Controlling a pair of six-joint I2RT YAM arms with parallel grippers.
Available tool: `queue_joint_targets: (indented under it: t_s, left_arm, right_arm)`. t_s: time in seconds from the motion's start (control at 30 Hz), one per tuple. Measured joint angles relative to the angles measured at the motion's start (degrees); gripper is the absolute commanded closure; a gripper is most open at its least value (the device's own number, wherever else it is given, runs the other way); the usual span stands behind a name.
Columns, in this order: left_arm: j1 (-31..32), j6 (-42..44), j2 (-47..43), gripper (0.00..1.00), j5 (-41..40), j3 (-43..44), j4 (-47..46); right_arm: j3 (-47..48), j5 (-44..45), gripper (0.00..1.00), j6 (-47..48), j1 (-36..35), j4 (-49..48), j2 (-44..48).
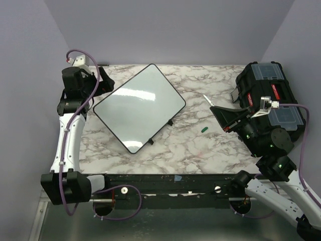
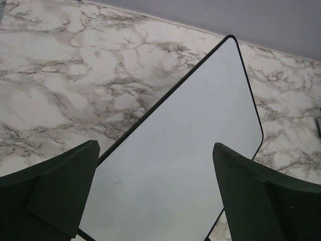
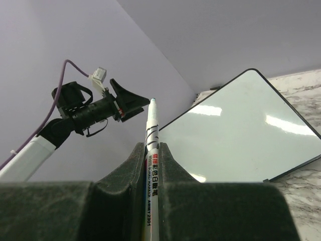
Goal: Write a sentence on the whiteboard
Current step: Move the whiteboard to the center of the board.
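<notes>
- The step in hand, as I read it, is getting the left gripper to the board's upper-left edge to hold it for the first stroke. The right gripper (image 1: 223,116) hangs over the right side of the worktop (image 1: 200,145), well apart from the whiteboard (image 1: 139,106). Its jaws are clamped tight on a white marker (image 3: 152,125), tip pointing up and away.
- To write well after that, I'd tilt the tip down and land it lightly near the board's far-left part, leaving room for a full line. The board sits cornerwise, so the strokes should follow its edges, not the worktop's.
- The left gripper (image 2: 155,150) hovers over the board's left corner, jaws wide with nothing between them. Pressing down on that edge would likely keep the board from sliding under the pen.
- A small green cap (image 1: 204,129) lies on the marble between board and right arm; best steer clear of it.
- The whiteboard lies left of centre, towards the far wall. It is white with a thin black frame, rounded corners and little black feet, and glare streaks its face. No writing shows on it.
</notes>
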State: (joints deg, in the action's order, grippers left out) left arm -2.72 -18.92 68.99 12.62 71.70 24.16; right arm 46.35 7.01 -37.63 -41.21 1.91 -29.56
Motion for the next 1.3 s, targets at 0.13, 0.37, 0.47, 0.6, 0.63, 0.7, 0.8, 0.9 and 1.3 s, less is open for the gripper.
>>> queue_joint_targets:
  t_s: [0.13,0.37,0.47,0.6,0.63,0.7,0.8,0.9,1.3]
  left_arm:
    - [-5.4,-2.7,3.5,0.02,5.5,-0.4,-2.4]
    - [-8.5,-6.0,12.0,0.02,13.1,-1.2,-4.5]
    - [-8.5,-7.0,15.4,0.01,15.9,-1.4,-5.4]
    - [-8.5,-8.3,17.8,0.02,20.2,-3.3,-8.3]
    - [-8.5,-8.6,18.0,0.03,21.2,-3.8,-9.1]
    - [-8.5,-9.0,18.5,0.05,22.6,-4.2,-10.3]
    - [-8.0,-9.2,19.6,0.09,24.1,-4.3,-12.3]
    - [-7.4,-9.2,20.6,0.11,24.9,-4.3,-13.7]
    - [2.6,-5.4,28.2,0.17,28.2,1.5,-10.8]
  right_arm:
    - [0.0,0.0,0.99,0.0,0.0,0.1,0.0]
    - [0.0,0.0,0.99,0.0,0.0,0.8,0.0]
    - [0.0,0.0,0.99,0.0,0.0,0.8,-0.1]
    - [0.0,0.0,0.99,0.0,0.0,0.8,-0.2]
    - [0.0,0.0,0.99,0.0,0.0,0.8,-0.2]
    - [0.0,0.0,0.99,0.0,0.0,0.8,-0.2]
    - [0.0,0.0,0.99,0.0,0.0,0.8,-0.3]
    - [0.0,0.0,0.99,0.0,0.0,0.8,-0.5]
    - [0.0,0.0,0.99,0.0,0.0,0.8,-0.5]
